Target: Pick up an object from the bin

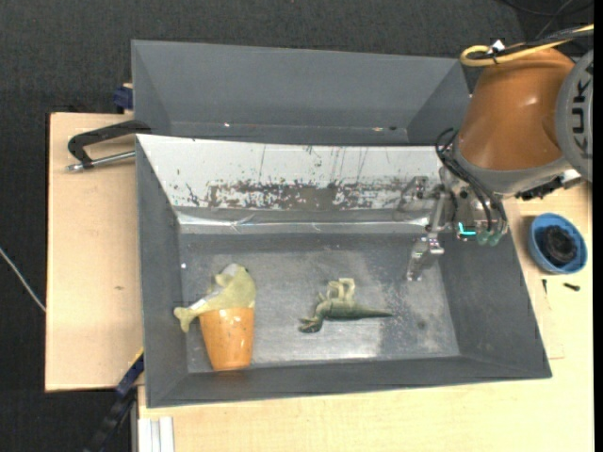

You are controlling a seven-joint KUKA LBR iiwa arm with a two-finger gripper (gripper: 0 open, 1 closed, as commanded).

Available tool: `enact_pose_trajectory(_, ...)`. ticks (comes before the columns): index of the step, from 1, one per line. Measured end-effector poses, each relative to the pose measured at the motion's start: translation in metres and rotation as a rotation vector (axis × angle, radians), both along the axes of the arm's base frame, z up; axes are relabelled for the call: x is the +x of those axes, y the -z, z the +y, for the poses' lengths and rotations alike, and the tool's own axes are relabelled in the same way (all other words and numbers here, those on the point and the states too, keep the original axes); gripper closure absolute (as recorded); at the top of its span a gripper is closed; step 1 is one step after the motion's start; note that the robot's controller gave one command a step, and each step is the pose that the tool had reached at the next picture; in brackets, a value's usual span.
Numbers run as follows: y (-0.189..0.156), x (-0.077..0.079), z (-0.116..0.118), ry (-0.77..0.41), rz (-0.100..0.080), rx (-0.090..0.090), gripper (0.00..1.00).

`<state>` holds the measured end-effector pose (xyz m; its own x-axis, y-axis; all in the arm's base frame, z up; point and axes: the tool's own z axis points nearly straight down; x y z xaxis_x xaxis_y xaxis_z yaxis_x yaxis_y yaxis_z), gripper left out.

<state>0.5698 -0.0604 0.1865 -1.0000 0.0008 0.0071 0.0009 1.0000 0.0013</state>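
Gripper (421, 257) at the right of the frame hangs over bare floor of the grey bin (283, 172); you cannot tell whether it is open or closed. Nearest it, down and left, lies a green lizard-like toy (341, 311). At lower left you see an orange cup (229, 339) with a pale yellowish soft thing (224, 293) at its top.

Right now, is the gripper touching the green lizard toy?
Apart. The camera view shows bare bin floor between the gripper and the green lizard toy, which lies to its left.
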Motion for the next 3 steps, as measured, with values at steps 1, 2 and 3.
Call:
enact_pose_trajectory(1, 0.112, -0.029, 0.048, -0.133, 0.001, 0.002, 0.0)
enact_pose_trajectory(2, 0.107, -0.026, 0.046, -0.131, -0.008, 0.0, 1.0)
enact_pose_trajectory(3, -0.068, -0.047, 0.068, -0.422, -0.021, -0.001, 1.0)
